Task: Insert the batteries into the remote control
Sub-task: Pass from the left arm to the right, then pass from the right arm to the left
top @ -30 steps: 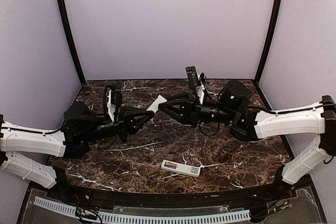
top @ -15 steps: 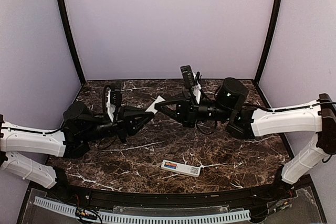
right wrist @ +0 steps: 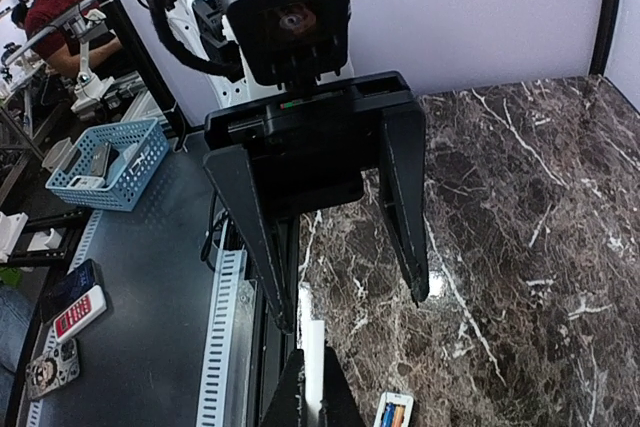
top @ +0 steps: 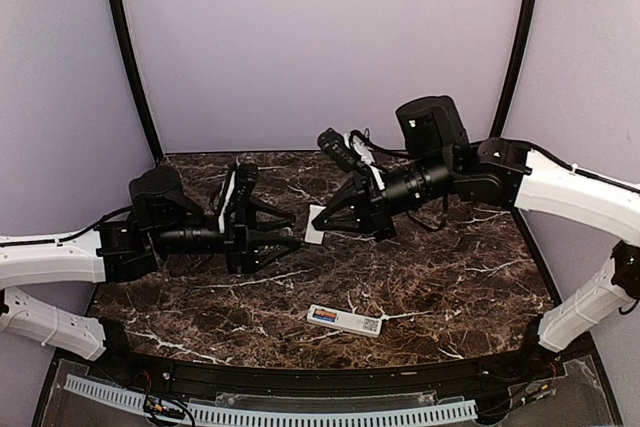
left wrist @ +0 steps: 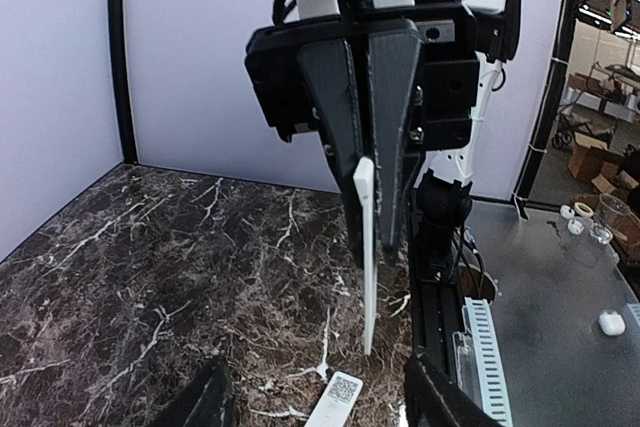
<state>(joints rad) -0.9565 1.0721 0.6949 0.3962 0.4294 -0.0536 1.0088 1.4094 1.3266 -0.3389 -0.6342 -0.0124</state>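
Gripping the thin flat white plastic cover mid-frame, right jaws are clamped; left jaws are spread apart. Risking a drop onto the marble bench near the slim white remote control.

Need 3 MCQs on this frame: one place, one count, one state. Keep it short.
1. Where is the remote?
A. on the table, near edge
B. in the left claw
C. against the back wall

2. How many batteries sit in the remote?
A. none
B. two
C. four

3. What is the right claw doing?
A. open, empty
B. shut on the white cover
C. shut on the remote

Answers: 1 A, it lies flat near the front edge; 2 B, one orange and one blue show; 3 B, the left wrist view shows the thin white piece pinched.
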